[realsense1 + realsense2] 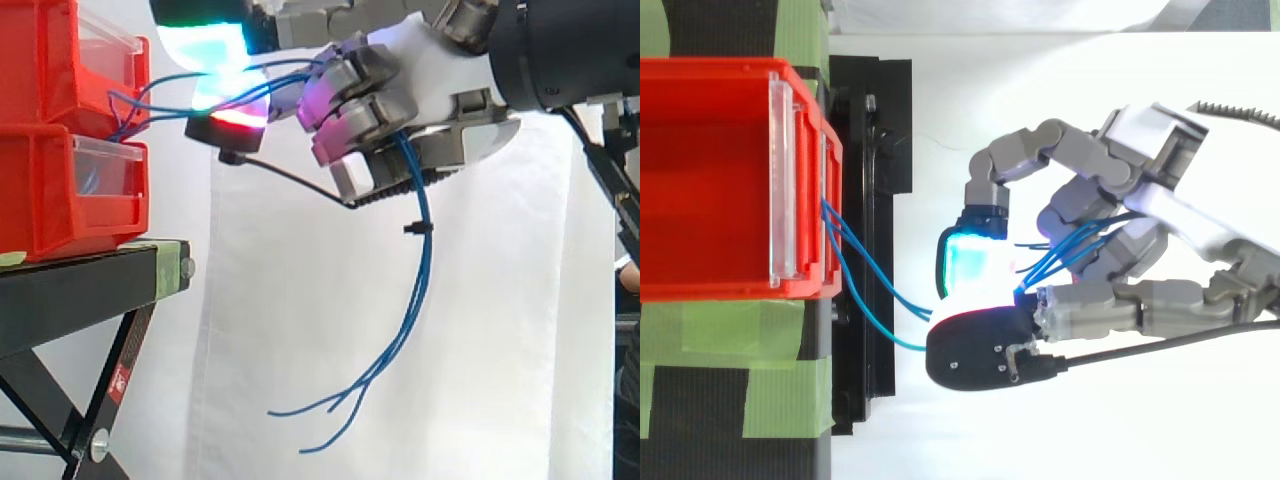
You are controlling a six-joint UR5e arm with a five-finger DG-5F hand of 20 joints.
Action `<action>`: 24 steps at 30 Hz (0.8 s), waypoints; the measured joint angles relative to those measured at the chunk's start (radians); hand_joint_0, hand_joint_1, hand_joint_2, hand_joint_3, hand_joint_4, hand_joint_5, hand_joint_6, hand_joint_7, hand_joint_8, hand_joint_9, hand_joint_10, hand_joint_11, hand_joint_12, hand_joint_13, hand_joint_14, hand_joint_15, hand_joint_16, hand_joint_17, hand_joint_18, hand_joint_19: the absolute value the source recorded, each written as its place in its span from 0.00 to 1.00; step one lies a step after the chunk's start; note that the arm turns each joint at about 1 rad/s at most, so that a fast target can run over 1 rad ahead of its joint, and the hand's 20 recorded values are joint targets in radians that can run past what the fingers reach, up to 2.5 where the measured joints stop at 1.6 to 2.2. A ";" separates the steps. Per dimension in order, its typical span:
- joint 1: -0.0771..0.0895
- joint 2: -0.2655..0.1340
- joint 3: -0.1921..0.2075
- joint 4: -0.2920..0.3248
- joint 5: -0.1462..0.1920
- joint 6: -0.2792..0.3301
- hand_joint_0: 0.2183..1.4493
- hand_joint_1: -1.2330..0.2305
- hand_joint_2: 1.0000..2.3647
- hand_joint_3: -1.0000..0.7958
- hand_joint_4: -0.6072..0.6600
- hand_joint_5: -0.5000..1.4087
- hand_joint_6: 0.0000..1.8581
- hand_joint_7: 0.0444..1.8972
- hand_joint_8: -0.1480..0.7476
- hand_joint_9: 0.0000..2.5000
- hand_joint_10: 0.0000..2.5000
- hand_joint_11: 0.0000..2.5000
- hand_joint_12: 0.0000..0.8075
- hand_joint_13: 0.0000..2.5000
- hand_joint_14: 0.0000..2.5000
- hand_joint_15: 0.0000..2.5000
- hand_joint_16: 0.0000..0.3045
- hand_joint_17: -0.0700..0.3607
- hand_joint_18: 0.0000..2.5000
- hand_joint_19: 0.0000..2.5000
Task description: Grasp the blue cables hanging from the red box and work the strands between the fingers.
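Landmark: a stack of red plastic boxes (pixel 40 180) on a black folding stand (pixel 70 290). Everything here is placed from that stack.

Task's thing: thin blue cables (pixel 428 250) leave the front face of the stack about where the upper box meets the lower. They bridge the open gap in front of it and run straight into the robot hand.

Robot hand: the grey-and-white robot hand (pixel 420 80) sits level with the upper box, near its front face but apart from it. It's clenched, grasping the blue cables. From above, the strands thread between the curled fingers toward the palm.

Fingertips: the glowing fingertips (pixel 970 260), cyan-green and red, are the part of the hand nearest the boxes.

Tails: the strands drop out under the palm, farther from the boxes than the fingertips. They hang down past the level of the stand's top, with the free ends splayed and touching nothing.

Key relation: the captured stretch has its long axis level, from box face to hand. The loose stretch hangs roughly upright below. So the cables lie both box-side of the hand and beneath it.

Step in hand: by my reading the grasp is made and the finger-work on the strands is under way.

Next move: likely rolling the fingers across the strands, with some slack kept toward the boxes.

Risk: pulling away from the boxes could drag the anchored ends tight.
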 measured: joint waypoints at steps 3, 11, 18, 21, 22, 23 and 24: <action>-0.002 0.017 0.000 -0.005 0.002 -0.020 0.51 0.45 0.01 0.63 0.70 0.29 0.76 0.71 0.73 0.70 1.00 1.00 0.69 0.74 1.00 0.71 0.64 0.50 0.92 0.29; -0.003 0.035 0.002 0.002 0.002 -0.058 0.51 0.45 0.01 0.63 0.70 0.29 0.76 0.71 0.73 0.70 1.00 1.00 0.69 0.74 1.00 0.71 0.64 0.50 0.92 0.29; -0.003 0.036 0.028 0.026 0.005 -0.049 0.51 0.45 0.01 0.63 0.70 0.29 0.76 0.71 0.73 0.70 1.00 1.00 0.69 0.74 1.00 0.71 0.64 0.50 0.92 0.29; 0.002 0.035 0.029 0.059 0.006 -0.010 0.51 0.45 0.01 0.64 0.70 0.29 0.76 0.71 0.73 0.70 1.00 1.00 0.69 0.74 1.00 0.71 0.64 0.50 0.92 0.29; 0.005 0.035 0.029 0.071 0.007 0.003 0.51 0.45 0.01 0.63 0.70 0.29 0.76 0.71 0.73 0.70 1.00 1.00 0.69 0.74 1.00 0.71 0.64 0.50 0.92 0.29; 0.008 0.035 0.030 0.084 0.008 0.019 0.51 0.45 0.01 0.63 0.70 0.29 0.76 0.71 0.73 0.70 1.00 1.00 0.69 0.74 1.00 0.71 0.64 0.50 0.92 0.29; 0.012 0.035 0.030 0.102 0.010 0.040 0.51 0.45 0.01 0.64 0.70 0.29 0.76 0.71 0.73 0.70 1.00 1.00 0.69 0.74 1.00 0.71 0.64 0.50 0.92 0.29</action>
